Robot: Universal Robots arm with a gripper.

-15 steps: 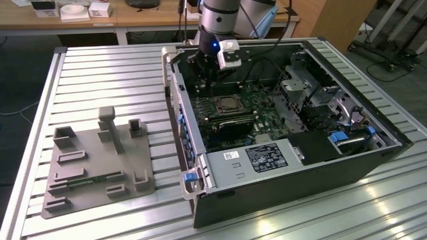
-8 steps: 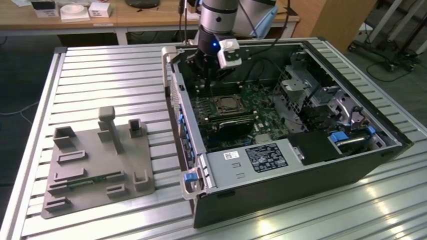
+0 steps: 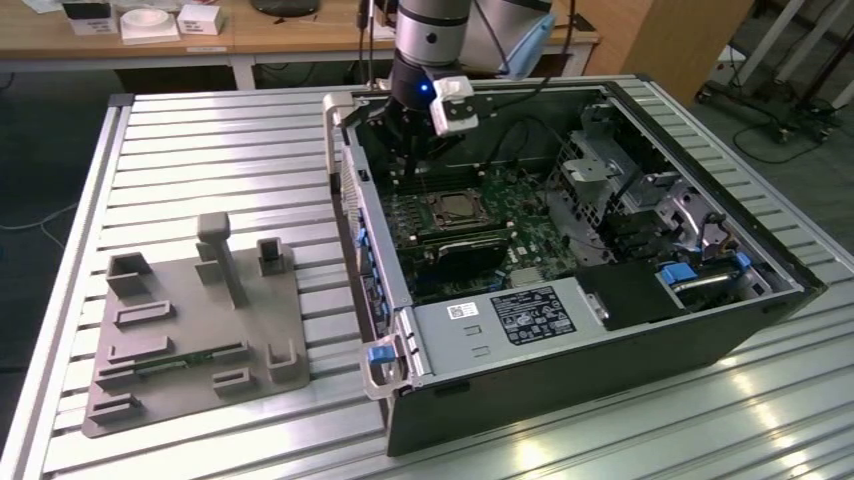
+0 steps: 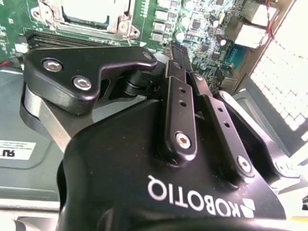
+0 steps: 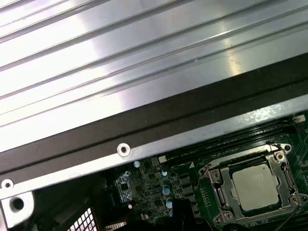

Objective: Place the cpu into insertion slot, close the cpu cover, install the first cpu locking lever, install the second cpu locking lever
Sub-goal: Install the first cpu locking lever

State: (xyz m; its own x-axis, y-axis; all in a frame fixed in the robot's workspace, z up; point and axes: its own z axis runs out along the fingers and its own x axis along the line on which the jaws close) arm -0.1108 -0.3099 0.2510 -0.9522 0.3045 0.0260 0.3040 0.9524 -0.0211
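I see the cpu (image 5: pixel 255 186), a flat square chip with a silvery top, seated level in the insertion slot (image 3: pixel 434 212) near the middle of the green board (image 3: pixel 534 228). The cpu cover (image 5: pixel 223 193) lies flat, framing it.

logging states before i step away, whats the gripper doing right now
Gripper: shut, nothing seen held, over the green motherboard near the cpu.

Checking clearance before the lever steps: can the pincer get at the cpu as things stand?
Probably yes: the pincer hangs inside the open case beside the cpu, whose top lies bare, with nothing standing over it.
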